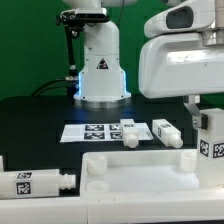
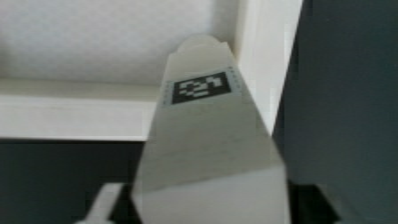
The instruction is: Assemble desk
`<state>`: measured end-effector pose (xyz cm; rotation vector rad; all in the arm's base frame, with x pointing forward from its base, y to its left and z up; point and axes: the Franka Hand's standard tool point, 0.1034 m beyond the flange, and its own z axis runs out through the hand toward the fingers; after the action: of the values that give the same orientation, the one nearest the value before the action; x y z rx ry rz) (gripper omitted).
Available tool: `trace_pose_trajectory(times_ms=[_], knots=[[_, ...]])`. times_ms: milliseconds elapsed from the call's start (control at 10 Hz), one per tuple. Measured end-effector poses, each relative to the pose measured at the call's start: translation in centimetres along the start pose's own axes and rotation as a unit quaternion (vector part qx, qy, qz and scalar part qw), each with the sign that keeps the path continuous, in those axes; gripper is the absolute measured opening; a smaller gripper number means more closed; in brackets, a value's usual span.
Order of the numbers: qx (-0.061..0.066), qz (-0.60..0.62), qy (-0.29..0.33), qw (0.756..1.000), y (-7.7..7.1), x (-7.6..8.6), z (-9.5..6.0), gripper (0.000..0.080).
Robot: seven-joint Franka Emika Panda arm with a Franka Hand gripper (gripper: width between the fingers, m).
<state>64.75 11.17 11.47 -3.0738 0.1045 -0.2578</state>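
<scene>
Desk leg [image 2: 208,130] of chunky square white plastic: we are clamping it in the gripper [image 1: 203,112], its long axis pointing out from the jaws toward the flat white tabletop panel [image 2: 71,115] just beyond.

**White plastic on a matt black tabletop**

The desk panel [image 1: 130,175] looks like moulded white plastic, smooth with a dull sheen, and so do the loose legs [image 1: 128,133]. The leg [image 2: 210,150] in the hand [image 1: 204,115] looks smooth and matt. Its tag [image 2: 199,87] is a flat black-and-white print. The hand's casing is glossy white plastic. The tabletop [image 1: 40,110] is black and matt. The marker board [image 1: 95,131] looks thin, paper-like and matt.
</scene>
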Motion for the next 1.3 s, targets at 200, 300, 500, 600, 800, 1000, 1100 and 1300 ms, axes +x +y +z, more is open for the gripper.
trace_pose_trajectory(times_ms=[200,300,500,600,800,1000,1100,1300], knots=[[-0.001,0.075,0.0,0.997,0.2,0.0,0.1,0.0285],[-0.006,0.175,0.0,0.984,0.6,0.0,0.1,0.0285],[-0.012,0.372,-0.01,0.928,1.1,-0.2,0.1,0.0285],[-0.006,0.41,-0.014,0.912,1.5,-0.2,0.1,0.0285],[-0.008,0.449,-0.016,0.893,1.4,-0.3,0.1,0.0285],[-0.01,0.502,-0.02,0.864,1.3,-0.5,0.1,0.0286],[-0.013,0.598,-0.035,0.801,0.9,-0.8,0.1,0.0286],[0.003,0.745,-0.044,0.666,0.4,-0.8,0.2,0.0287]])
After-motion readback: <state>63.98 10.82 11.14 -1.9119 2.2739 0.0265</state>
